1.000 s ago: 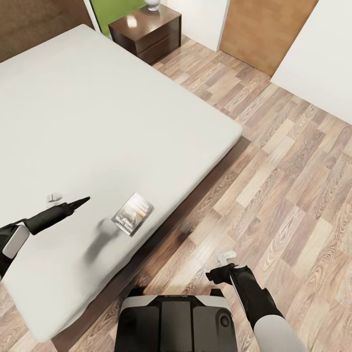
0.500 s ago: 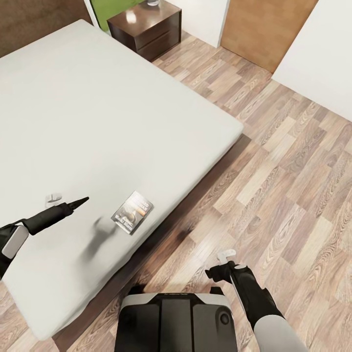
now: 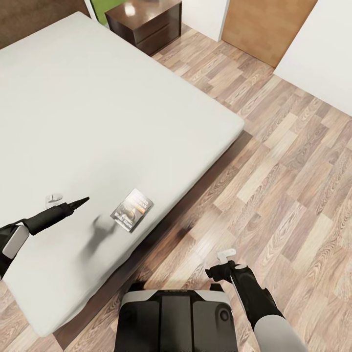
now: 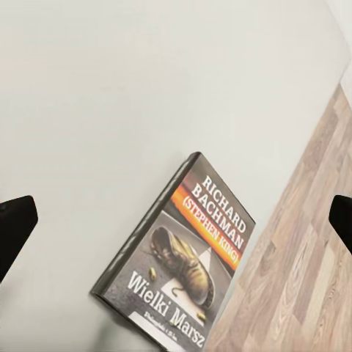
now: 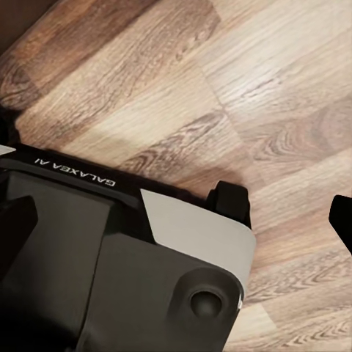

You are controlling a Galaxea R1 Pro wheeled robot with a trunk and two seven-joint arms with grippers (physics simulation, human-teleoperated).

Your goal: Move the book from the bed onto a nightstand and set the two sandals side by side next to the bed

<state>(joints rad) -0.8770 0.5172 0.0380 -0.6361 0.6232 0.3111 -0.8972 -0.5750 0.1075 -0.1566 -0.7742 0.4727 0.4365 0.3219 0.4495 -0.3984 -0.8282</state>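
- Grey-white mattress of the bed (image 3: 98, 107) spreads over the wood-plank floor (image 3: 283, 161).
- Dark brown nightstand (image 3: 146, 19) stands at its far corner.
- Left gripper (image 3: 78, 201) hovers over the mattress, fingers spread wide.
- Right gripper (image 3: 226, 259) hangs above the floor, spread too.
- Book (image 4: 180, 257) lies flat near the mattress edge, just beside the left gripper.

"Richard Bachman" on book (image 4: 180, 258)
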